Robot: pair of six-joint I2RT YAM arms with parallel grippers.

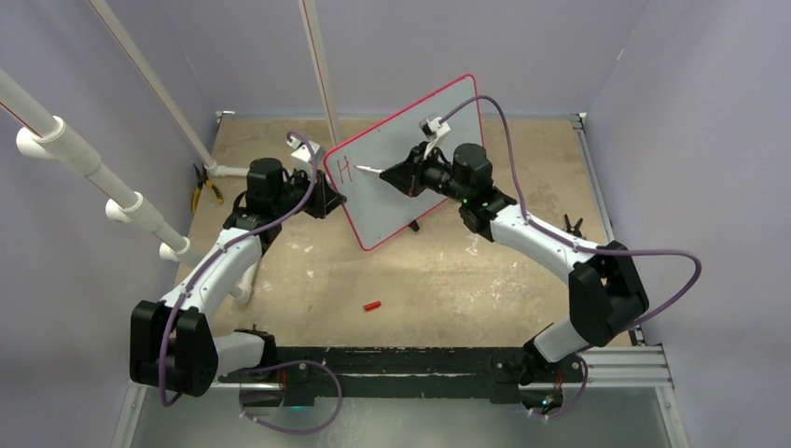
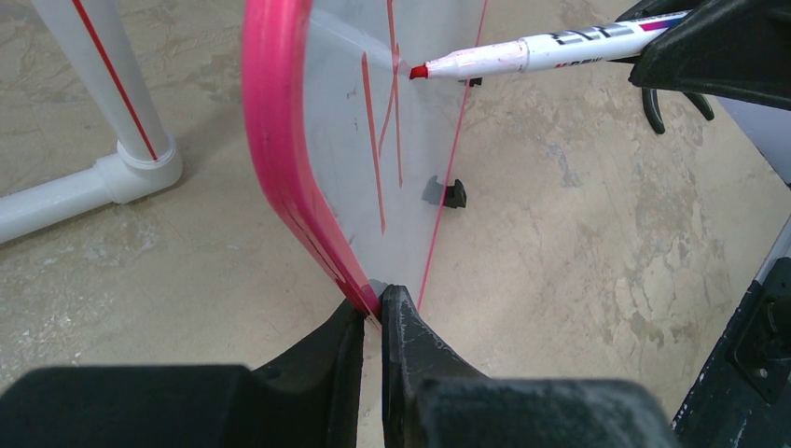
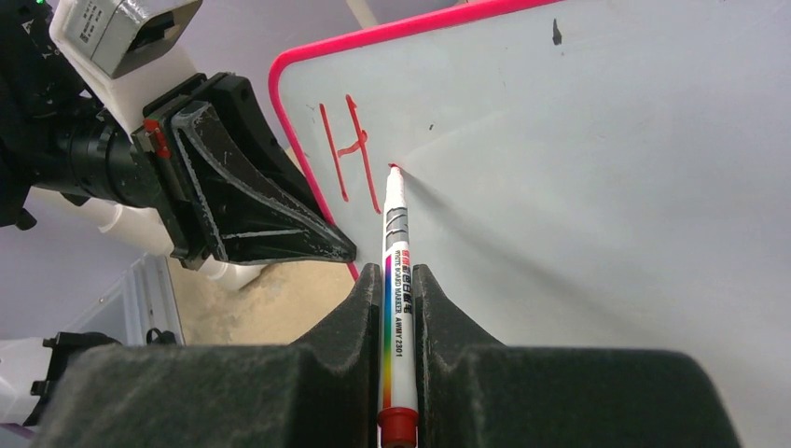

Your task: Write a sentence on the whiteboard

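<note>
A red cap lies central on the tabletop. Toward the far edge, the left claw pinches the whiteboard by its rim while the right claw clenches the marker, tip beside the sentence, only an H. Hard pressure could pivot it in that pinch, skewing strokes

Pale lilac walls close in the space on three sides under soft, even light. The table has a tan, mottled top, scuffed with white flecks. White plastic pipes with a thin red stripe slant across the left, and another pipe rises at the back. A grooved metal rail runs along the near edge.
</note>
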